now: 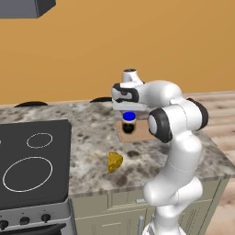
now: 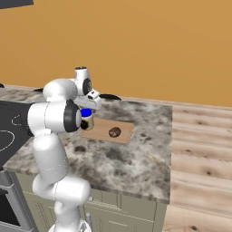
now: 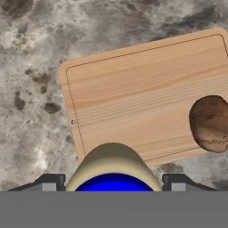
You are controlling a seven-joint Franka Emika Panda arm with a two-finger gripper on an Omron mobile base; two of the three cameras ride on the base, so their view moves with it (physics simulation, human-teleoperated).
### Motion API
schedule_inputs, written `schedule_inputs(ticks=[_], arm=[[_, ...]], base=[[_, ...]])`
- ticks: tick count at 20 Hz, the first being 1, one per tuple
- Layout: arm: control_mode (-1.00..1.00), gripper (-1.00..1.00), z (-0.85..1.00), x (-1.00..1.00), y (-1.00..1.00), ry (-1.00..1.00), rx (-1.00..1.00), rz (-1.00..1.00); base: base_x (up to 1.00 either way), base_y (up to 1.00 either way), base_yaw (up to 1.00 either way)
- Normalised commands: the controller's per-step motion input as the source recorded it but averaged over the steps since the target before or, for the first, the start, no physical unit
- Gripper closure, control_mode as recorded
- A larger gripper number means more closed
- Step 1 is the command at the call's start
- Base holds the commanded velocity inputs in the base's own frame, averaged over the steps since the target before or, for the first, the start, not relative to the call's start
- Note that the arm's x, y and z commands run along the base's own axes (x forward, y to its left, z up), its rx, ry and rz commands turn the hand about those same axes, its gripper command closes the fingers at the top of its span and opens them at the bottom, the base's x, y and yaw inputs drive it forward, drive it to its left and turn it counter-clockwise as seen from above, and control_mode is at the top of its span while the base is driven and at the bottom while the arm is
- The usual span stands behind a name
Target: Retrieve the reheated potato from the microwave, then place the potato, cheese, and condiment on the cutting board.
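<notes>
Condiment (image 1: 129, 122) is held above the cutting board (image 1: 143, 133) in the gripper (image 1: 129, 111), cheese (image 1: 114, 162) off it nearer; right view, potato (image 2: 114, 132) on the board; hand view, 2 fingers (image 3: 49, 182) hold the jar.

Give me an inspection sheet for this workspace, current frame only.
Surface: speckled stone counter, stovetop at its left end.
Job's things: potato lies on the cutting board. Jar with blue lid is held up over the board's edge, between the gripper's fingertips. Cheese on the counter, off the board.
Clutter: nothing seen.
Gripper: gripper holds the jar.
Cables: nothing seen.
Surroundings: orange wall, wooden floor to the right, cabinet fronts under the counter.
</notes>
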Motion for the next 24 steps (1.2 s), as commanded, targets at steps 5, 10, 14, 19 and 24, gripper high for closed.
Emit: schedule_inputs(ticks=[5, 10, 14, 19, 24], arm=[[-1.0, 1.0, -0.15, 0.17, 0.0, 0.0, 0.0, 0.02], [-1.0, 1.0, -0.13, 0.19, -0.01, 0.0, 0.0, 0.02], [-1.0, 1.0, -0.07, 0.24, -0.03, 0.0, 0.0, 0.01], [-1.0, 1.0, -0.11, 0.04, -0.01, 0.0, 0.0, 0.02], [-1.0, 1.0, -0.19, 0.01, 0.0, 0.0, 0.01, 0.02]], base=[[0.0, 0.0, 0.0], [0.0, 0.0, 0.0], [0.0, 0.0, 0.0], [0.0, 0.0, 0.0], [0.0, 0.0, 0.0]])
